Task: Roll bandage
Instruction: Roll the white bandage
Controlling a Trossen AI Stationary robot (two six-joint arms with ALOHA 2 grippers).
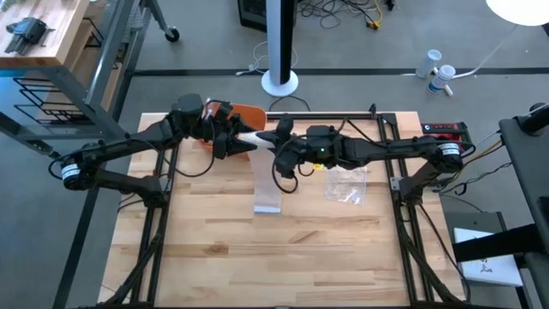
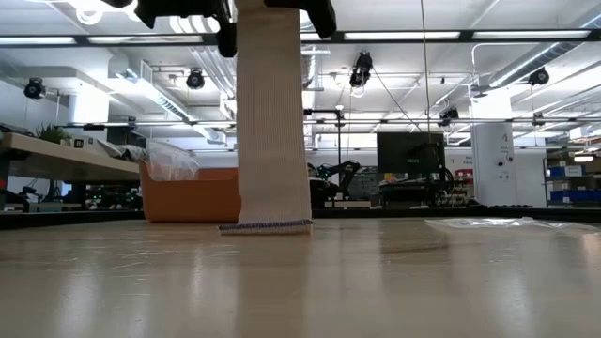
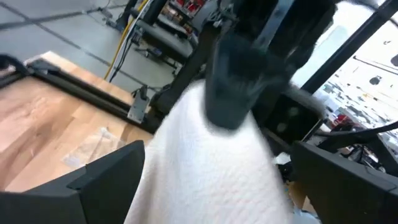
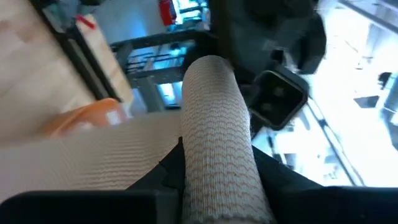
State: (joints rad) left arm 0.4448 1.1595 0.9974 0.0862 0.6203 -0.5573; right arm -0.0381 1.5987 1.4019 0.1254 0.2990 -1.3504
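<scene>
A long white bandage (image 1: pixel 267 178) hangs as a flat strip (image 2: pixel 272 122) from my right gripper above the table's far middle. Its lower end (image 2: pixel 268 225) rests on the table. The top is wound into a roll (image 4: pixel 214 124). My left gripper (image 1: pixel 233 142) comes from the left and my right gripper (image 1: pixel 279 148) from the right. They meet at the roll, the right one shut on the bandage, the left one open around it. In the low view both grippers are cut off at the picture's upper edge. My left gripper has the bandage's upper part (image 3: pixel 205 168) between its two fingers (image 3: pixel 106 180), which stand at either side of the cloth. It comes level from the table's left. The cloth is lifted clear here; how many layers, I cannot tell. My right gripper pinches the rolled top of the bandage (image 4: pixel 217 155) between its two fingers (image 4: pixel 165 174), which lie across the roll. It comes roughly level from the table's right. The roll is lifted clear, and the strip runs off it and hangs down to the table.
An orange bin (image 1: pixel 246 114) stands behind the grippers at the table's far edge. A clear plastic bag (image 1: pixel 346 184) lies to the right of the strip. Bare wood (image 1: pixel 274 257) stretches toward the near edge.
</scene>
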